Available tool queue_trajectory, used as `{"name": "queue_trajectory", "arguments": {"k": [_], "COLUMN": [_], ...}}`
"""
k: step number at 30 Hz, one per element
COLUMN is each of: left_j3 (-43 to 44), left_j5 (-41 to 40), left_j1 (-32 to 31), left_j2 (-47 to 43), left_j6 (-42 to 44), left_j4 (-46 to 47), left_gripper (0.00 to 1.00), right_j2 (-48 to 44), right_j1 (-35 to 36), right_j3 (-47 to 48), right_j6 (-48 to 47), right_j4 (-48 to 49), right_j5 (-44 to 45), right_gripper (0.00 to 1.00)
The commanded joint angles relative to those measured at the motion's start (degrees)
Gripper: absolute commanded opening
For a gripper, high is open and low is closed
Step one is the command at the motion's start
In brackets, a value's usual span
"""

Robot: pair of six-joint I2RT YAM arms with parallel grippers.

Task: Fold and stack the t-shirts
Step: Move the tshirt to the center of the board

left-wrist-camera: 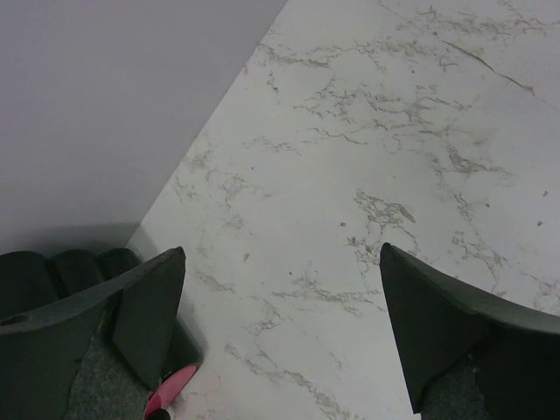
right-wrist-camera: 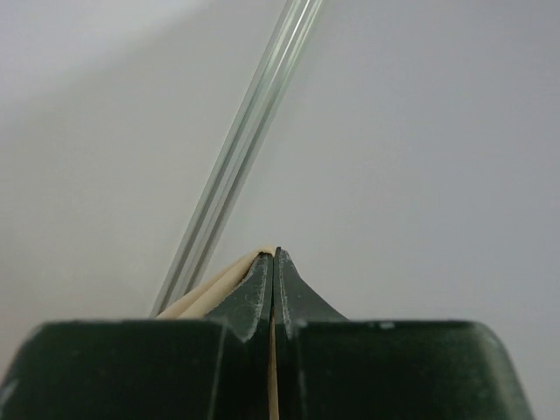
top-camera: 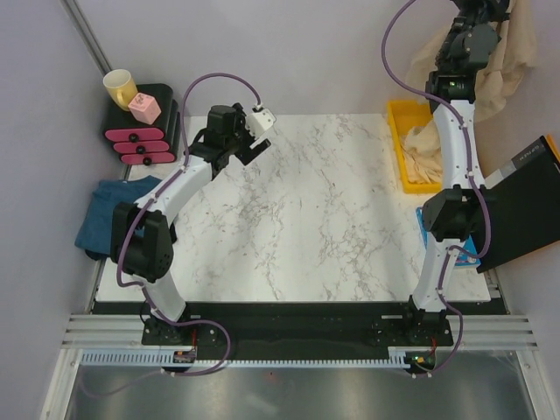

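Entry: tan t-shirt [top-camera: 506,61], hanging bunched from right tool [right-wrist-camera: 276,258], raised high over far-right corner above yellow bin [top-camera: 395,131]. Whether its lower end touches the bin can't be told. Right tool: jaws pressed together w/ a fold of tan cloth pinched between them (wrist view). Other tan t-shirts [top-camera: 426,153]: heaped in bin, unfolded. Teal-blue t-shirt [top-camera: 109,210]: flat bundle at left edge of surface [top-camera: 306,219], near left arm's elbow; looks already folded. Left tool [top-camera: 248,150]: jaws wide apart, nothing between, hovering over far-left part of surface. Step in hand, by judgement: pick-up, i.e. drawing the next shirt out of bin; folding of it not yet begun. Next move calls for: carrying the shirt to mid-surface and laying it flat. A single-point pinch leaves cloth bunched, so left tool prob. needs to take a second edge (shoulder or hem) to spread it before any fold. Watch that the hem clears the bin and drags no other shirt out.
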Motion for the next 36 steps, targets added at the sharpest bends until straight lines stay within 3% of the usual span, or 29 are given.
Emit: {"name": "queue_trajectory", "arguments": {"k": [1,4,5,7,8,9,12,15,23,29,31,36], "left_j3": [-0.40,-1.10,-1.63,-1.89,-2.07,-2.25,-2.69,-2.86,-3.30,-2.95,-2.86,-3.21], "left_j5": [-3.22,-3.14,-3.22,-3.14,-3.14,-3.14,-3.14,-5.24,-5.34,-4.10,-5.06,-7.00], "left_j1": [-0.97,-1.68,-1.85,-2.03,-2.03,-2.03,-2.03,-2.12,-1.59,-1.41,-1.24,-0.71], "left_j2": [-2.16,-2.86,-3.04,-3.12,-3.21,-3.13,-2.42,-1.28,1.71,2.76,2.85,2.06], "left_j6": [-0.79,-0.36,-0.18,0.43,0.70,0.96,2.46,3.60,5.36,4.31,3.52,1.67], "left_j4": [4.48,4.48,4.57,4.39,4.39,4.30,4.04,3.86,2.72,2.63,3.42,5.27], "left_gripper": [0.99,0.99,0.99,0.99,0.99,0.99,0.99,0.99,0.99,1.00,1.00,1.00], "right_j2": [1.83,-0.17,-1.92,-8.16,-9.66,-11.24,-12.66,-13.89,-13.98,-16.87,-17.75,-21.27], "right_j1": [1.10,0.67,0.40,-0.30,-0.31,0.13,2.76,5.66,13.40,18.32,18.94,19.03], "right_j3": [9.32,7.33,2.44,-2.95,-5.32,-5.69,-7.19,-9.47,-2.63,-3.93,-6.21,-26.31], "right_j6": [-1.69,1.97,8.08,14.70,17.08,20.93,28.23,31.42,30.29,29.68,28.62,21.87], "right_j4": [11.10,9.09,6.99,-1.78,-6.34,-14.91,-26.37,-31.77,-39.87,-41.72,-42.60,-46.29], "right_j5": [-3.88,-4.40,-7.45,-13.08,-21.55,-24.24,-33.79,-39.88,-49.75,-52.58,-51.26,-47.13], "right_gripper": [0.00,0.00,0.00,0.00,0.00,0.00,0.00,0.00,0.00,0.00,0.00,0.00]}}
